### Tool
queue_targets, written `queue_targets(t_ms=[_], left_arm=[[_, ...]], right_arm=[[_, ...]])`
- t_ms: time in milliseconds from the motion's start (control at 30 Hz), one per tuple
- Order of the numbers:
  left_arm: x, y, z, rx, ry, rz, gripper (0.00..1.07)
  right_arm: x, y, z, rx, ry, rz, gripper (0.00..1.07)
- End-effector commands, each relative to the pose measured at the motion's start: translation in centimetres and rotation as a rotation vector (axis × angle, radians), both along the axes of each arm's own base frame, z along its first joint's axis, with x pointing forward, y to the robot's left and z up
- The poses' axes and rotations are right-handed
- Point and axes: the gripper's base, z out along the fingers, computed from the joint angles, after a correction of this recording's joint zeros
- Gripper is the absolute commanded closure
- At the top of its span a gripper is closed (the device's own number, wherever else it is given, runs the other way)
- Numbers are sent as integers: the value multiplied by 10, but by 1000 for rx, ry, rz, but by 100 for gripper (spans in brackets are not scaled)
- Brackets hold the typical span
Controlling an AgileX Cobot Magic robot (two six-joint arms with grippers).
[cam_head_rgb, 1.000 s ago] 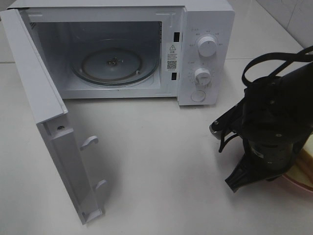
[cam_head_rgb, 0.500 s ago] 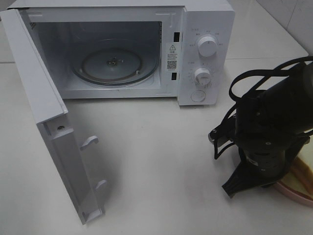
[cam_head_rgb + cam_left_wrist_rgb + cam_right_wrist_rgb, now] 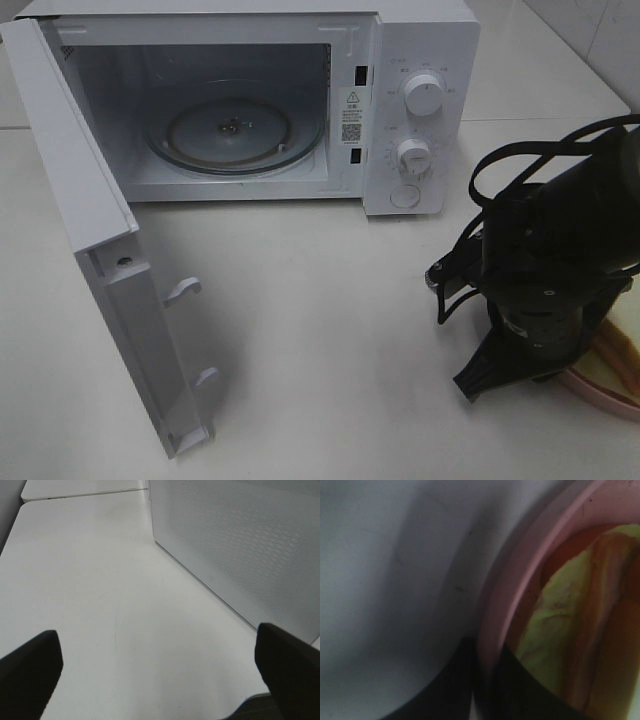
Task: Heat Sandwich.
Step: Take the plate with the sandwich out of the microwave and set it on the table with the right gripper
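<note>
1. Exterior high view: a white microwave [image 3: 420, 100] fills the upper left and centre of the frame. Its door [image 3: 90, 230] is swung wide open at the left, and the glass turntable [image 3: 235, 130] is visible inside.
2. A warning label [image 3: 352, 100] with a triangle symbol and a code square sits on the inner frame. Small print rings the two knobs [image 3: 424, 95] [image 3: 412, 155]. All of it is too small to read, and no brand shows.
3. The right arm [image 3: 560, 260] is at the right edge, angled down over the pink plate [image 3: 600, 388] in the lower right corner. The sandwich [image 3: 625, 335] lies on that plate on the table [image 3: 330, 330], partly hidden by the arm and cut off by the frame edge.
4. Left wrist view: the left gripper [image 3: 160, 670] has its fingers [image 3: 30, 670] spread wide apart with only bare tabletop between them. A white perforated panel [image 3: 240, 545] stands beside it, with no text on it.
5. Right wrist view: the right gripper [image 3: 487, 680] is clamped on the pink plate rim, with one of the dark fingers [image 3: 455, 680] outside the rim and the other inside. The sandwich sits just past the rim, showing a yellow-green layer and orange-brown filling. The view is blurry.
</note>
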Motion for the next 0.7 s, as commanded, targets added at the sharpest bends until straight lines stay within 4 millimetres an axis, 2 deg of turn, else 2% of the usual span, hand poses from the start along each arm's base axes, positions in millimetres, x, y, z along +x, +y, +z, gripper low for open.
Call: queue_targets(t_ms=[33,700], left_arm=[[-1,0,1,-8,-14,-9,6],[-1,0,1,-8,-14,-9,6]], right_arm=[[2,0,0,5,-8,2,93],[2,0,0,5,-8,2,83]])
